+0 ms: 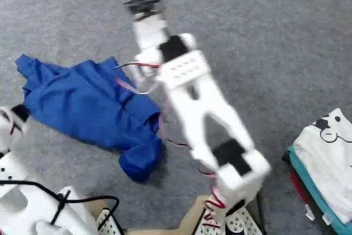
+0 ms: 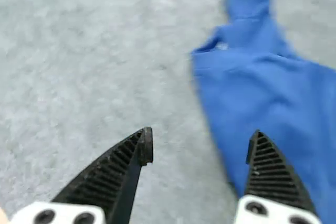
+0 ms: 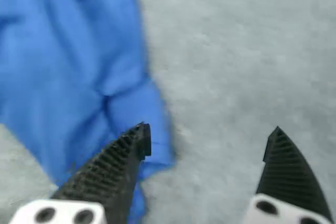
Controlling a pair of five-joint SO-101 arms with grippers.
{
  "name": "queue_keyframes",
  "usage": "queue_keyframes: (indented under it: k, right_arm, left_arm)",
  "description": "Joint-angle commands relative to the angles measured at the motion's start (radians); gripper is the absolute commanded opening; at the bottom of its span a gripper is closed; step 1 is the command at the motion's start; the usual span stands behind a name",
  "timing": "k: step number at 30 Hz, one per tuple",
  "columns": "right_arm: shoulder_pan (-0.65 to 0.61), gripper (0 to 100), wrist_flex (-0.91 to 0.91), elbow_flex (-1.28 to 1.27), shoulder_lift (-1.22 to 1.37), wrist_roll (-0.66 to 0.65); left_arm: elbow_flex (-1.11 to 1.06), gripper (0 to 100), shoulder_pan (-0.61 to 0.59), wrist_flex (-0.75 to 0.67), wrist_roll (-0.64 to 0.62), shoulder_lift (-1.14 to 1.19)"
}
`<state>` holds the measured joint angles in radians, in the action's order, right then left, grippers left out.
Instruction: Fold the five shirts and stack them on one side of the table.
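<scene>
A blue shirt (image 1: 82, 103) lies crumpled and unfolded on the grey table (image 1: 275, 53), left of centre. My right arm stretches from the near edge across the middle. Its right gripper (image 1: 144, 7) is over the shirt's right edge. In the right wrist view the right gripper (image 3: 210, 127) is open, one finger over the blue shirt (image 3: 63, 66) and the other over the table. The left gripper (image 2: 202, 132) is open and holds nothing, with the blue shirt (image 2: 262, 93) beside and beyond one finger. My left arm (image 1: 16, 202) sits at the near left corner.
A stack of folded shirts stands at the right edge, a white shirt with a bear print (image 1: 327, 152) on top of a teal one (image 1: 313, 191). Cables and the arm bases (image 1: 231, 218) crowd the near edge.
</scene>
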<state>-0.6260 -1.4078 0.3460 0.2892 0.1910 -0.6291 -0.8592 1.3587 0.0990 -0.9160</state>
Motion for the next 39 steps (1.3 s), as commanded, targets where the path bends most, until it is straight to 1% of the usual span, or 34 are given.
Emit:
queue_keyframes:
  k: [1,3,5,9,12,14,18,20,22,25,30,34,37,39]
  right_arm:
    - [-0.119,34.4,-0.052,0.231,0.191,-0.003]
    - [-0.17,34.4,-0.072,0.328,0.314,-0.003]
    - [-0.194,34.4,-0.075,0.421,0.435,-0.003]
    - [-0.188,34.3,-0.092,0.616,0.642,-0.003]
    - [-0.168,33.0,-0.178,0.777,0.734,-0.003]
    - [-0.148,26.6,-0.239,0.886,0.774,-0.005]
    - [-0.087,6.6,-0.295,1.087,0.837,-0.012]
    - [-0.053,0.2,-0.311,1.167,0.855,-0.038]
    - [-0.015,1.4,-0.338,1.242,0.866,-0.057]
    - [0.054,0.5,-0.368,1.325,0.865,-0.058]
    - [0.193,0.5,-0.374,1.302,0.779,-0.058]
    - [0.294,0.5,-0.376,1.299,0.69,-0.058]
    - [0.343,0.5,-0.379,1.297,0.651,-0.066]
    - [0.352,0.6,-0.379,1.297,0.65,-0.095]
  left_arm:
    - [-0.13,29,-0.104,-0.138,0.051,-0.01]
    - [-0.172,29,-0.14,-0.169,0.078,-0.01]
    - [-0.196,29,-0.169,-0.186,0.1,-0.01]
    - [-0.207,29,-0.201,-0.19,0.138,-0.01]
    - [-0.207,29,-0.21,-0.19,0.147,-0.01]
    - [-0.207,29,-0.21,-0.189,0.147,-0.01]
    - [-0.207,29,-0.201,-0.19,0.146,-0.01]
    - [-0.207,29,-0.196,-0.19,0.144,-0.01]
    - [-0.21,29,-0.172,-0.184,0.146,-0.01]
    - [-0.23,29,-0.126,-0.187,0.143,-0.01]
    - [-0.267,29,-0.035,-0.184,0.14,-0.01]
    - [-0.324,29,0.048,-0.226,0.129,-0.005]
    - [-0.377,29,0.115,-0.324,0.035,-0.001]
    - [-0.396,29,0.155,-0.402,-0.035,-0.001]
